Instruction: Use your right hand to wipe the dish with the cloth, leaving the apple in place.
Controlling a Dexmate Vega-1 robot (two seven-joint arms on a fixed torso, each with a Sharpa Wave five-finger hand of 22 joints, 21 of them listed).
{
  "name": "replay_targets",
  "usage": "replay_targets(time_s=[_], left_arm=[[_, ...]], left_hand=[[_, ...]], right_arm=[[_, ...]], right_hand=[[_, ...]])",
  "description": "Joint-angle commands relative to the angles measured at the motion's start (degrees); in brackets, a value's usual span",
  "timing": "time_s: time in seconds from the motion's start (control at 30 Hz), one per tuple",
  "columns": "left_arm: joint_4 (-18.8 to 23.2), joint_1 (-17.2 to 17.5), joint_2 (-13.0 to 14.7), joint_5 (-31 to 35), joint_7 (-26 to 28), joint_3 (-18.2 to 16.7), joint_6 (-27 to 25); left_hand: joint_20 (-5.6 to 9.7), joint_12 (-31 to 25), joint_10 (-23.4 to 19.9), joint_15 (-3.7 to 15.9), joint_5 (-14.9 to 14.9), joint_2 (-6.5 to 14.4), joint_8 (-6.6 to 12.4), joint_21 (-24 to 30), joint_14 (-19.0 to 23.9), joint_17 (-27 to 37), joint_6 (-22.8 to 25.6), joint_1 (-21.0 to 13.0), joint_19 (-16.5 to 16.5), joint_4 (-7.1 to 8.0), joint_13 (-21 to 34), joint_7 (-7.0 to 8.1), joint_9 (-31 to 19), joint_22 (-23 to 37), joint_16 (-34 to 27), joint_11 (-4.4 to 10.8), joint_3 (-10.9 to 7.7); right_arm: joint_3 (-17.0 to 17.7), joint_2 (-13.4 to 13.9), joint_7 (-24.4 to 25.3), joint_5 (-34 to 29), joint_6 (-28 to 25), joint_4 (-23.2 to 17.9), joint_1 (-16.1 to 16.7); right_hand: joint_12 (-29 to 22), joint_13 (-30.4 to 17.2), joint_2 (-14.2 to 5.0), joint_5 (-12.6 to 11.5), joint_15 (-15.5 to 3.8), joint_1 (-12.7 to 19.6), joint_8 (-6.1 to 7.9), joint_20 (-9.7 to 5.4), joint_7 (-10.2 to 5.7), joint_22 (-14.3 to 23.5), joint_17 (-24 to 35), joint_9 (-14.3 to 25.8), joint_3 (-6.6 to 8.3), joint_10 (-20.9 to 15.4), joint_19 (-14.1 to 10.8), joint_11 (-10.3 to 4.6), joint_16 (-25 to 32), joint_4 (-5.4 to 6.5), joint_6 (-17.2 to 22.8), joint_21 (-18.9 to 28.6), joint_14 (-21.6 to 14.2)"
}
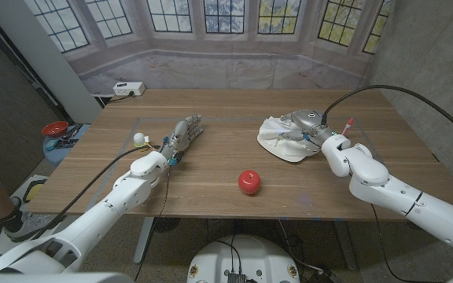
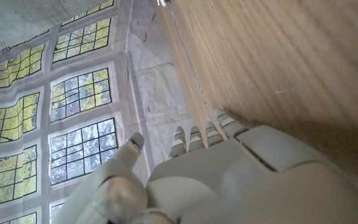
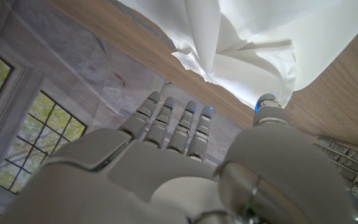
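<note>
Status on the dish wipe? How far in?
Done: right hand has reached the white cloth. In hand: it rests on the cloth; grip unclear, and a dish is visible under it. Apple sits untouched; left hand idle above table. Left: the wiping itself.

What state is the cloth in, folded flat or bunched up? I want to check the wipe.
Bunched up: the white cloth lies crumpled under the right hand, showing loose folds.

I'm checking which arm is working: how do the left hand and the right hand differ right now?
The right hand is on the white cloth, over the dish; the left hand is above bare table, touching nothing. The right sits farther from the apple's left side. Both are grey with fingers extended.
</note>
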State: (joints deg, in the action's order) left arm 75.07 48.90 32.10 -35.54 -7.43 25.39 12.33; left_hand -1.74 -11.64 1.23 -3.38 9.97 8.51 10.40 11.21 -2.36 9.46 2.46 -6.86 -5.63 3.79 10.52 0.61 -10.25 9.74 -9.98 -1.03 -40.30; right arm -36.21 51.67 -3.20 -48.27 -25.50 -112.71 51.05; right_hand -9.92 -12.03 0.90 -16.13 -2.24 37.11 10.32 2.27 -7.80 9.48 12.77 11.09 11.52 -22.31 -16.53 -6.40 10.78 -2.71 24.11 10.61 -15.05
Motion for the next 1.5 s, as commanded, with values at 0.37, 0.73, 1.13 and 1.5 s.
replay_targets(time_s=[0.37, 0.73, 1.13, 1.5], left_arm=[[3.0, 1.2, 0.9, -0.1, 1.2, -1.0, 0.6], [3.1, 1.3, 1.3, -0.2, 0.8, -1.1, 0.6], [2.6, 1.0, 1.1, -0.3, 0.2, -0.8, 0.6], [1.9, 0.6, 0.9, -0.1, 0.1, -0.6, 0.5]], left_hand=[[-0.34, 0.0, 0.0, -0.24, -0.2, 0.2, 0.30, 0.0, 0.2, 0.1, 0.2, -0.6, -0.4, -0.26, 0.3, 0.03, -0.3, 0.3, -0.1, -0.35, -0.42], [-0.33, 0.0, 0.0, -0.30, -0.2, 0.2, 0.30, 0.0, 0.2, 0.1, 0.2, -0.7, -0.4, -0.33, 0.3, 0.00, -0.3, 0.3, -0.1, -0.35, -0.41], [-0.39, 0.0, 0.0, -0.37, -0.2, 0.2, 0.29, 0.0, 0.2, 0.2, 0.2, -0.7, -0.4, -0.33, 0.3, -0.02, -0.3, 0.3, -0.1, -0.29, -0.42], [-0.37, 0.0, 0.0, -0.40, -0.2, 0.2, 0.32, 0.0, 0.2, 0.2, 0.3, -0.7, -0.4, -0.35, 0.3, -0.07, -0.3, 0.3, -0.1, -0.34, -0.45]], right_arm=[[4.3, -2.4, 5.7, 14.8, 2.9, -0.2, 1.8], [4.0, -1.4, 5.2, 18.4, 1.6, -1.8, 1.6], [2.8, 0.3, -0.9, 22.9, -0.4, -2.1, -1.0], [0.6, 1.9, -6.3, 25.0, -1.8, -1.1, -4.5]], right_hand=[[-0.2, 0.7, -3.19, 1.6, -1.06, -8.6, -0.08, -2.16, 1.17, 0.1, -0.6, -0.2, -1.85, 6.0, -1.5, 1.58, -0.2, 4.43, -5.4, 0.3, 5.9], [0.0, 1.2, -4.61, 2.8, -0.91, -12.2, -0.47, -4.09, 3.02, 0.0, -1.0, -0.4, -2.63, 9.5, -0.4, 2.20, -0.4, 6.19, -9.4, -0.2, 9.0], [0.0, 1.6, -7.07, 2.5, -0.03, -26.5, -0.51, -4.21, 3.83, 0.1, -1.2, -0.7, -7.30, 17.9, 6.2, 1.89, -0.1, 12.45, -18.7, -0.5, 16.2], [0.0, 1.8, -9.42, 0.7, -0.35, -33.1, -0.56, -5.19, 2.86, 0.1, -1.3, -0.8, -8.49, 22.5, 10.7, 1.45, -0.3, 13.22, -25.7, -0.8, 20.5]])
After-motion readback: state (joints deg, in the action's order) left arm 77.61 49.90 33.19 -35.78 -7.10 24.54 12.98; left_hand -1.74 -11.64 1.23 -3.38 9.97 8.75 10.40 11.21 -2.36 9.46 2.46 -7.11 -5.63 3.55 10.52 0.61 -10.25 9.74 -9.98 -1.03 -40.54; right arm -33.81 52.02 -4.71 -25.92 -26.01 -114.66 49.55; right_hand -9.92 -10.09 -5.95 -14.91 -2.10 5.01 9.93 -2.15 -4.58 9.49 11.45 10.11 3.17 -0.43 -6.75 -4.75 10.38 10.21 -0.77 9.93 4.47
